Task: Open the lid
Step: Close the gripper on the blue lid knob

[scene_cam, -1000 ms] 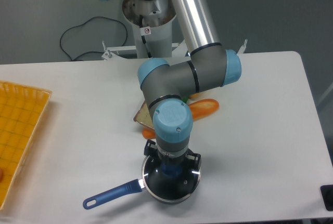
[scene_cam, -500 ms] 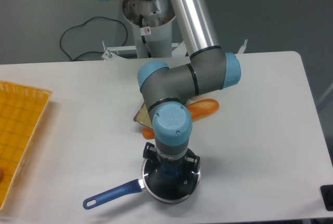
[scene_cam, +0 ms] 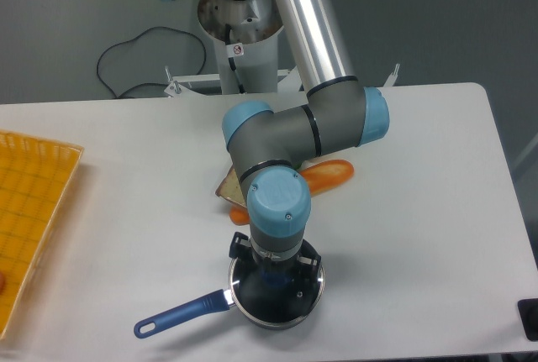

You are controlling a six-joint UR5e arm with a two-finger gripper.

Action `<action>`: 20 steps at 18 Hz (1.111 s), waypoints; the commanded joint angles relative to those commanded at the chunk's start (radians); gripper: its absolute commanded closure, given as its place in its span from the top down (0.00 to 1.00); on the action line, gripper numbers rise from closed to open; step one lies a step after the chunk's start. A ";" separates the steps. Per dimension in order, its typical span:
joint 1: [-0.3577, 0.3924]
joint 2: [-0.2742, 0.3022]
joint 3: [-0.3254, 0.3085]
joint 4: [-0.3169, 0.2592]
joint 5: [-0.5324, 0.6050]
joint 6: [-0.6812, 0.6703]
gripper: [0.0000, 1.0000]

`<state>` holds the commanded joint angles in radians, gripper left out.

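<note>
Here, lid (scene_cam: 282, 299): it sat on the dark saucepan (scene_cam: 273, 316) near the table's (scene_cam: 420, 211) front edge, not yet lifted.
Knob: blue, mostly hidden under my wrist.
Gripper (scene_cam: 275, 276): I was directly over the knob; I had not closed on it yet.
Good practice: I judged a centred grip and a straight vertical lift best.
Risk: the blue handle (scene_cam: 181, 312) might swing.

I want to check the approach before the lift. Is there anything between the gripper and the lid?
Nothing visible is in the way. The gripper is right above the lid, over its centre knob, and has not closed on it yet. The lid sits on the saucepan.
</note>
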<state>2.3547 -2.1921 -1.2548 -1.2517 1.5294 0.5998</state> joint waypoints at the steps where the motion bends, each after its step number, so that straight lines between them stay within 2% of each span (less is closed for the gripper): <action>1: 0.000 0.000 -0.002 0.000 0.002 0.002 0.93; 12: 0.000 0.005 -0.011 -0.002 0.011 0.003 0.93; 20: 0.000 0.005 -0.011 -0.002 0.011 0.000 0.78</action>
<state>2.3547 -2.1875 -1.2655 -1.2533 1.5401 0.5998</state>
